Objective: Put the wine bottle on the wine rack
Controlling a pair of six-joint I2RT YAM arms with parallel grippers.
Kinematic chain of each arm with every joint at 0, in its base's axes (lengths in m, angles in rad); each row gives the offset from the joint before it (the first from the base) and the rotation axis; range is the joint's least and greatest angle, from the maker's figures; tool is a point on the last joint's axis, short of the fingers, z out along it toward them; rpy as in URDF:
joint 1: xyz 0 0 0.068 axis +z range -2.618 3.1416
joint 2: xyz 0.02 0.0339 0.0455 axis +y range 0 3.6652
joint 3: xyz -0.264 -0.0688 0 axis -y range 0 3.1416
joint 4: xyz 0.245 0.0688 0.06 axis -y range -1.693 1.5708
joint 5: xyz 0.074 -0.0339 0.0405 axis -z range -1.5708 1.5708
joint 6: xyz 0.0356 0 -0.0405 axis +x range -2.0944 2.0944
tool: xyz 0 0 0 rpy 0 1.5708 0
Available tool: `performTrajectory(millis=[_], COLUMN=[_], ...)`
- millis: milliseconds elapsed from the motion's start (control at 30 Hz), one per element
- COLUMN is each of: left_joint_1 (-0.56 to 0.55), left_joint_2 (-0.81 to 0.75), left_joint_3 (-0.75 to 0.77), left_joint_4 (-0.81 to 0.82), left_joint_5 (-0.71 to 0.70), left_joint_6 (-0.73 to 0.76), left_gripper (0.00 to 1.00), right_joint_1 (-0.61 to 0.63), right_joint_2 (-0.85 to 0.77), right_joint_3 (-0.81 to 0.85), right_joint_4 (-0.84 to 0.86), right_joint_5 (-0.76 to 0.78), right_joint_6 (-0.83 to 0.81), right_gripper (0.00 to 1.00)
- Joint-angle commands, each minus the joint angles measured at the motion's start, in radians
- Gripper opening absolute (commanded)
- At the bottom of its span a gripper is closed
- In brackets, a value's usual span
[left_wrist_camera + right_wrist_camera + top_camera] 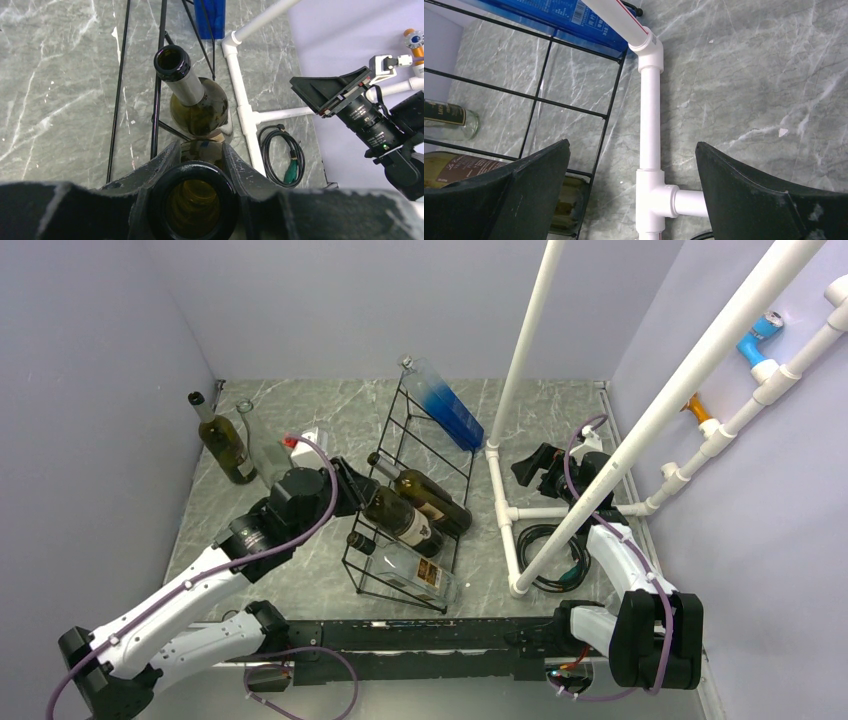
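Left tool [200, 150] is clamping the wine bottle [397, 517] by its neck, at nine o'clock of the wine rack [155, 115]; right tool [632, 145] is standing apart.

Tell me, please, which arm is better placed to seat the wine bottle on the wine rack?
The left. The left hand is shut on the neck of the wine bottle, at the wine rack; the right hand hangs open above the white pipe frame, holding nothing.

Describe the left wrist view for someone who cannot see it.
The left tool grips the open neck of a dark wine bottle, seen mouth-on at the bottom. Beyond, a second bottle lies in the black wire rack on a grey marble table, with white pipes and a coiled cable at right.
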Motion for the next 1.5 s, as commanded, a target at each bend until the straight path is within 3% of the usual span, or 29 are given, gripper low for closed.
performTrajectory(millis=[0,700,1100,1367,1467], left_joint_1=[-0.011,-0.107,-0.195,-0.196,-0.195], left_joint_2=[0.005,0.086,0.123,0.123,0.125], left_joint_3=[0.002,-0.088,-0.045,-0.068,-0.069], left_joint_4=[0.156,0.178,0.134,0.129,0.125], left_joint_5=[-0.014,-0.118,-0.226,-0.197,-0.184], left_joint_6=[-0.115,-0.256,-0.194,-0.235,-0.236], left_gripper=[0.00,0.00,0.00,0.14,0.24], right_joint_1=[0.006,0.006,0.005,0.005,0.006], right_joint_2=[-0.009,-0.017,-0.019,-0.013,-0.013], right_joint_3=[-0.002,-0.001,-0.002,-0.003,-0.003], right_joint_4=[0.027,0.024,0.025,0.029,0.031], right_joint_5=[-0.015,-0.017,-0.018,-0.022,-0.023], right_joint_6=[0.006,0.006,0.008,0.009,0.009], right_gripper=[1.00,1.00,1.00,1.00,1.00])
